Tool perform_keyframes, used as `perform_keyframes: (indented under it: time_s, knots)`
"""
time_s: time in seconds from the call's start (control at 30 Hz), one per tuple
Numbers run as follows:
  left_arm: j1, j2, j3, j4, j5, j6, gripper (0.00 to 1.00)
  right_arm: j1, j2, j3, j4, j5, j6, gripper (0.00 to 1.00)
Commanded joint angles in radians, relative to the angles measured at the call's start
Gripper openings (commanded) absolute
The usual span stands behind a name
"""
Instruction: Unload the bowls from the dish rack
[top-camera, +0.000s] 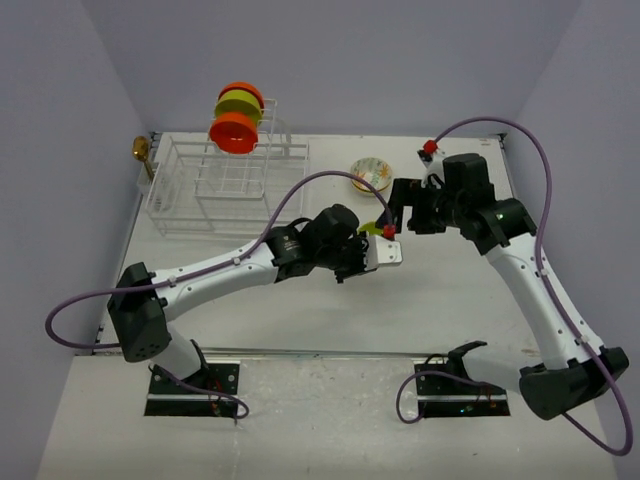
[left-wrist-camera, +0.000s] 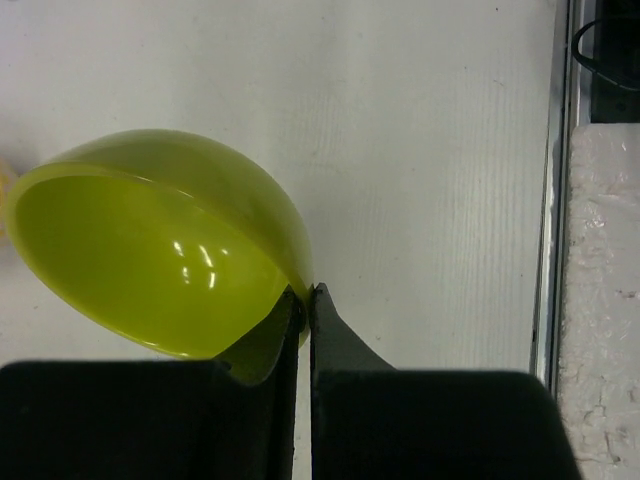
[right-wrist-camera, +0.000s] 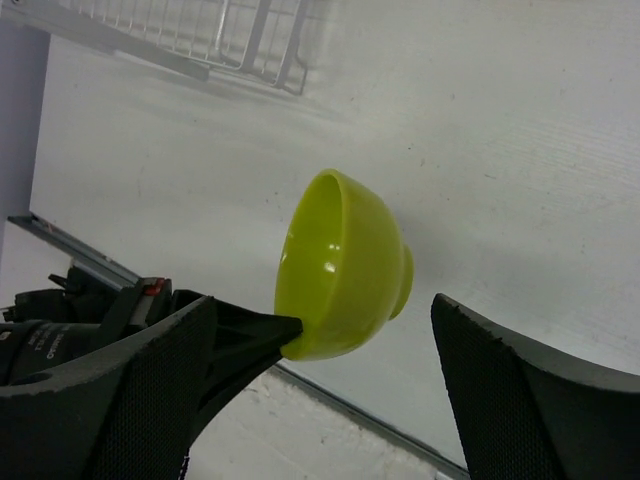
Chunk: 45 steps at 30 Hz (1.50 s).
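Left fingers (left-wrist-camera: 305, 295) closed tight, pinching the rim of 1 lime-green bowl (left-wrist-camera: 160, 245). The bowl is off the bench (top-camera: 450, 290), tipped on its side, over the middle of the bench and well apart from the rack (top-camera: 225, 185). In the right wrist view its opening faces left and its foot points right.

Right fingers (right-wrist-camera: 322, 300) wide open, 1 on each side of that same bowl, holding nothing. There is a clear gap on the foot side; on the rim side I cannot tell if the pad touches.

Rack sits at the far left of the bench. 3 bowls stand on edge in its upright section: orange front bowl (top-camera: 233, 132), green middle bowl (top-camera: 238, 108), orange back bowl (top-camera: 241, 92). The low basket part looks bare.

Floral bowl (top-camera: 371, 173) sits upright on the bench, right of the rack, just beyond the 2 sets of fingers.

Small gold object (top-camera: 141, 150) at the rack's far left corner, too small to identify.
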<state>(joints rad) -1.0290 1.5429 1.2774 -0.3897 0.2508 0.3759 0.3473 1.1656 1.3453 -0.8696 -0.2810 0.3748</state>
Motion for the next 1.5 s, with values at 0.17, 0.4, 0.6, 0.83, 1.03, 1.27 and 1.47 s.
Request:
perform_keyframes:
  time_s: [0.17,0.4,0.6,0.83,1.03,1.27,1.47]
  knots:
    - [-0.003,0.063,0.181,-0.136,0.045,0.11,0.0,0.097,0.158,0.017,-0.071,0.147,-0.03,0.78]
    - [-0.003,0.089,0.181,-0.149,0.025,0.084,0.0,0.113,0.175,-0.031,-0.045,0.146,-0.03,0.2]
    - [-0.002,0.121,0.215,-0.173,-0.128,0.022,0.0,0.111,0.166,-0.04,-0.002,0.134,-0.034,0.0]
    - [-0.002,0.065,0.281,-0.175,-0.298,-0.092,1.0,0.061,0.252,-0.041,0.144,0.034,-0.008,0.0]
    - [0.001,-0.196,0.229,-0.089,-0.587,-0.311,1.0,-0.065,0.419,-0.138,0.441,-0.017,0.188,0.0]
    - [0.148,-0.414,0.178,-0.123,-0.937,-0.554,1.0,-0.07,0.486,-0.141,0.537,0.221,0.273,0.0]
    - [0.452,-0.506,0.096,-0.066,-0.771,-0.637,1.0,-0.112,0.586,-0.042,0.454,0.328,0.243,0.0]
